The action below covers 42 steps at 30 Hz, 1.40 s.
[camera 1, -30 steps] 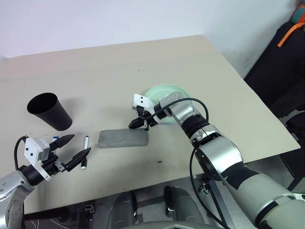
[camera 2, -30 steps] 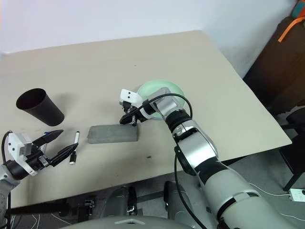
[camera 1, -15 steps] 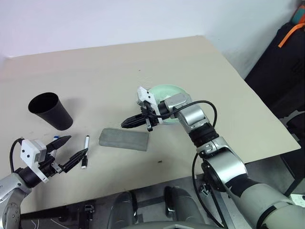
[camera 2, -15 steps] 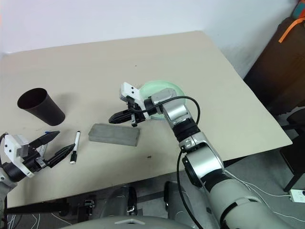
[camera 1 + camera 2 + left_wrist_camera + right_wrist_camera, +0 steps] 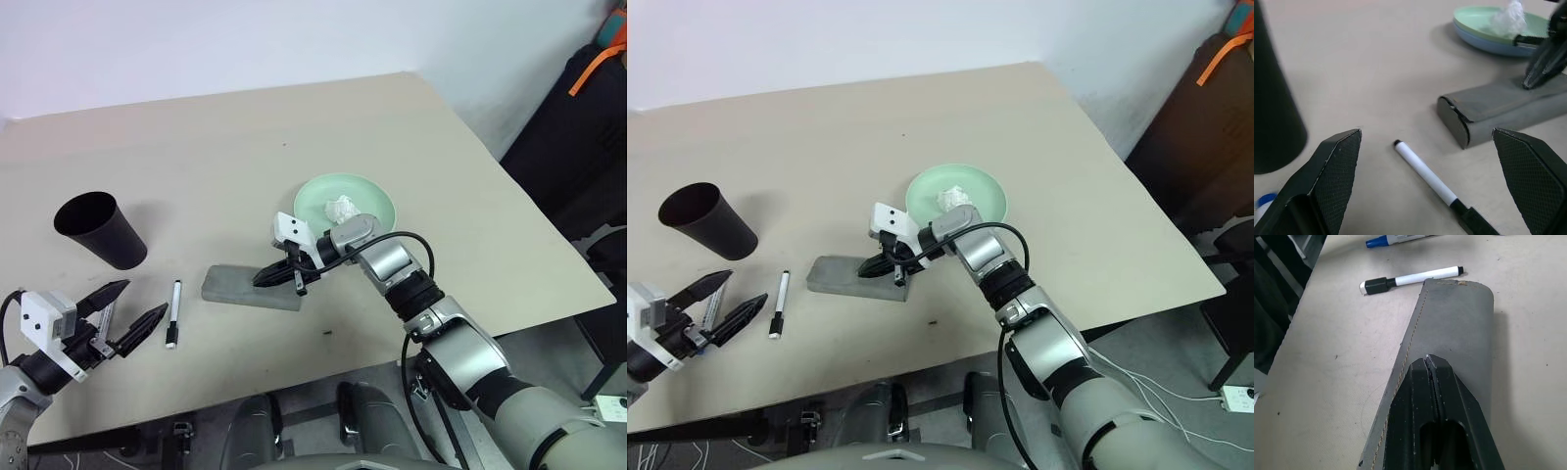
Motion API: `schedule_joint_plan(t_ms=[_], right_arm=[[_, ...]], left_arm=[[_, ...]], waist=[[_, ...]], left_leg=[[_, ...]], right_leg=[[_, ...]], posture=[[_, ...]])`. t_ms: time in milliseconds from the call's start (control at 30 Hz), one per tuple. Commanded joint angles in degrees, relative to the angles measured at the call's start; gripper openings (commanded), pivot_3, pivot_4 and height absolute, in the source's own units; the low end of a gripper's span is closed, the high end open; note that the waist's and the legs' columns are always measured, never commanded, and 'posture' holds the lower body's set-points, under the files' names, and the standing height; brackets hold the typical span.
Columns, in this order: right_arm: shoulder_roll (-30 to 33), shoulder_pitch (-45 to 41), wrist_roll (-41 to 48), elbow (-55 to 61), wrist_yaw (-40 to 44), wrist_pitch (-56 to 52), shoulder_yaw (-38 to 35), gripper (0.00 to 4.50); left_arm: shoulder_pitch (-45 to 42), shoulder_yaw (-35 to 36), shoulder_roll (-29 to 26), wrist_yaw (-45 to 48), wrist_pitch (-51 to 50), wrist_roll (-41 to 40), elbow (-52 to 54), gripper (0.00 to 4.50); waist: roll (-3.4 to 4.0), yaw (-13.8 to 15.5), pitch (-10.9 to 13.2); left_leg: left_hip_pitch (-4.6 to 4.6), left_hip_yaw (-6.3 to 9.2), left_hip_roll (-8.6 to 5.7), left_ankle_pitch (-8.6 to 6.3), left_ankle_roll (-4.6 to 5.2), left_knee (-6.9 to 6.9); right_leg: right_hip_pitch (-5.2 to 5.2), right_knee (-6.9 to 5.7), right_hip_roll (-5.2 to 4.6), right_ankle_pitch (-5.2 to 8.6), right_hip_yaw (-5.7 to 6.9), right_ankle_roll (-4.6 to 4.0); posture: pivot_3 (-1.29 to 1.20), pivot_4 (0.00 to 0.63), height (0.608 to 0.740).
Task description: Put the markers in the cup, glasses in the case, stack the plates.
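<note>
Left tool (image 5: 129, 306), fingers apart, is hovering by the bench's near-left edge just beside the slim white black-capped marker (image 5: 174, 312), lying lengthwise near-to-far; right tool (image 5: 266, 277), fingers together, is pressing the flat grey case (image 5: 250, 286).

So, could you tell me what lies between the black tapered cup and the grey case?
Bare tabletop; the black-capped white marker sits nearer the robot, seen from the head.

My left gripper (image 5: 129, 305) sits in the lower left of the frame, fingers spread wide, holding nothing. My right arm bends across the centre, its gripper (image 5: 265, 278) pressed shut, fingertips aimed leftward and down
</note>
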State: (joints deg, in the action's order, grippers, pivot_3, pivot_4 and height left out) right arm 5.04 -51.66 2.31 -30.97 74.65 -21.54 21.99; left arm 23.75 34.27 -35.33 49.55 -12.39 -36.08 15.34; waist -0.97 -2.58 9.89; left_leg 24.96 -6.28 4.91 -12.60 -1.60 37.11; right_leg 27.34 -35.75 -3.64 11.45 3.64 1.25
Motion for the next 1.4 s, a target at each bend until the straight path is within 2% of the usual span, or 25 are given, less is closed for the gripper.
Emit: schedule_joint_plan(t_ms=[33, 200, 300, 433, 667, 800, 1000, 1400], right_arm=[[0.2, -2.4, 2.9, 1.9, 1.2, -0.4, -2.0, 0.02], [1.9, -3.2, 7.7, 6.5, 3.2, -2.6, -5.3, 0.02], [3.0, -2.8, 8.8, 8.2, 2.2, -2.4, -6.5, 0.59], [5.0, -2.0, 10.2, 10.7, 2.4, -2.8, -6.9, 2.00], [8.7, -2.3, 15.0, 15.4, 3.3, -6.5, -10.0, 4.44], [9.2, -0.2, 20.1, 20.4, 0.9, -5.7, -15.2, 4.44], [11.7, 3.1, 25.2, 26.6, -0.9, -6.9, -18.9, 4.44], [13.3, 5.3, 24.4, 28.3, -5.5, -6.7, -16.7, 4.44]], left_arm=[[2.1, 4.4, -0.7, -5.7, -5.7, -1.9, 4.6, 4.50], [4.3, 9.2, -1.3, -13.8, -13.9, -2.7, 9.0, 4.50], [5.4, 11.3, -1.6, -17.5, -18.6, -2.7, 10.6, 4.50], [4.9, 12.6, -1.2, -21.9, -22.6, -2.5, 12.3, 4.50], [3.8, 9.1, -1.4, -27.0, -27.9, 0.7, 13.8, 4.50], [1.2, 7.1, -0.7, -29.8, -30.0, 2.3, 12.3, 4.50], [-2.0, 5.3, -0.9, -31.9, -33.5, 3.8, 9.5, 4.50], [-5.3, 2.4, -3.4, -32.3, -41.3, 6.0, 6.8, 4.50]], waist=[[-0.01, 0.0, 0.0], [-0.01, 0.1, 0.0], [-0.01, 0.0, 0.0], [-0.01, 0.1, 0.0], [-0.01, 0.1, 0.0], [-0.02, 0.2, 0.0], [-0.02, 0.2, 0.0], [0.00, 0.2, 0.0]], left_leg=[[0.00, 0.01, 0.00, 0.00, 0.00, 0.00], [0.01, 0.07, 0.01, 0.00, 0.00, -0.06], [0.02, 0.10, 0.02, -0.01, -0.01, -0.09], [0.03, 0.12, 0.02, -0.01, -0.01, -0.13], [0.11, 0.10, 0.01, -0.01, -0.01, -0.18], [0.11, 0.10, 0.00, -0.01, -0.01, -0.18], [0.11, 0.10, -0.01, -0.01, -0.02, -0.16], [0.09, 0.17, -0.01, -0.01, -0.01, -0.16]], right_leg=[[0.00, 0.02, 0.00, 0.00, 0.00, 0.00], [0.02, 0.06, 0.01, 0.00, 0.00, 0.00], [-0.01, 0.19, 0.01, 0.00, 0.02, 0.00], [-0.02, 0.31, -0.01, -0.01, 0.02, 0.00], [0.03, 0.36, -0.01, -0.02, 0.01, -0.01], [0.01, 0.36, 0.01, -0.02, 0.04, -0.01], [-0.01, 0.37, -0.02, -0.03, 0.06, -0.01], [-0.02, 0.35, -0.06, -0.06, 0.07, -0.06]], posture=[[0.00, 0.150, 0.735], [0.00, 0.150, 0.735], [0.00, 0.150, 0.735], [0.00, 0.150, 0.735], [0.00, 0.150, 0.735], [0.00, 0.150, 0.735], [0.00, 0.150, 0.735], [0.00, 0.150, 0.735]])
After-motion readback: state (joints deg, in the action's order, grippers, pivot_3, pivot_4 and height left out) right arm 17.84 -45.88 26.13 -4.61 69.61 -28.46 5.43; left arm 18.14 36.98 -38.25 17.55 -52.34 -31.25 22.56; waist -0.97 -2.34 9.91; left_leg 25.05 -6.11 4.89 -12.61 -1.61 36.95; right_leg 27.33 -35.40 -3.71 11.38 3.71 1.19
